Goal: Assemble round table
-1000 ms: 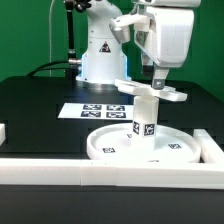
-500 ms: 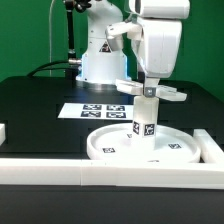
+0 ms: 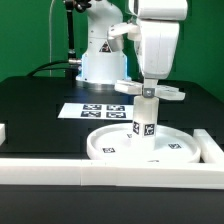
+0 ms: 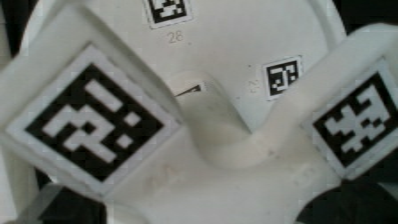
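The large rimmed round disc [image 3: 120,143] lies on the table near the front rail. The short thick cylinder leg [image 3: 146,120] stands upright on its middle. The flat cross-shaped piece [image 3: 168,95] sits level on top of the leg. My gripper [image 3: 150,86] points straight down with its fingers at the middle of the cross-shaped piece. In the wrist view the cross-shaped piece [image 4: 196,110] with its tags fills the picture. My fingertips show at the bottom corners there, but I cannot tell whether the jaws press on the piece.
The marker board [image 3: 95,110] lies flat behind the disc, in front of the robot base [image 3: 100,60]. A long white rail [image 3: 100,166] runs along the front, with rail ends at the exterior view's left [image 3: 3,131] and right [image 3: 211,146].
One second ago my hand was turned at an angle; it has since turned square over the cross-shaped piece. The piece has shifted slightly left; the leg and disc look unmoved. Little has changed over the last half second.
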`<state>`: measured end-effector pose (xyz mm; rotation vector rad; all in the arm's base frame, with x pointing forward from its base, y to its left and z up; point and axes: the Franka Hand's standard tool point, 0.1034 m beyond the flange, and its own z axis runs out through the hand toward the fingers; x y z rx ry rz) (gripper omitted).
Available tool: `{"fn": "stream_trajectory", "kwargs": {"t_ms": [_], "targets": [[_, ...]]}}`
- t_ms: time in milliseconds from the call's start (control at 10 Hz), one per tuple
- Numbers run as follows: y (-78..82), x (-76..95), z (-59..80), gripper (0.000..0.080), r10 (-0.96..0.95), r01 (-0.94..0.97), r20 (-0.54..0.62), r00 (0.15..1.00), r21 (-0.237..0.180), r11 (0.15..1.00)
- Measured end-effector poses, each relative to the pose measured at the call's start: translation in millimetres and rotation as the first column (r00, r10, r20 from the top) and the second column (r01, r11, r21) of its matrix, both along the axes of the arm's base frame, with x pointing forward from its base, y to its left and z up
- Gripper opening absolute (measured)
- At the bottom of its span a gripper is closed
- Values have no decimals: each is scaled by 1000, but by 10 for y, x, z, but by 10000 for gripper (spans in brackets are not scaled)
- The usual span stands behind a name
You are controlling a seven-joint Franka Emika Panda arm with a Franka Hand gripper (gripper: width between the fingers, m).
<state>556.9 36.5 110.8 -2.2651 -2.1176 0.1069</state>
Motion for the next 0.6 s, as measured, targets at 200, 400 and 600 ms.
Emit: {"fn": "stream_trajectory", "kwargs": {"t_ms": [200,400,600], "targets": [[-10,-1,1,649,-76,76,1,997,-4,997],[-12,-8,-3,649,-131,131,-1,991,-9,991],[-12,-9,-5,649,-156,156,-1,988,-11,988]]}}
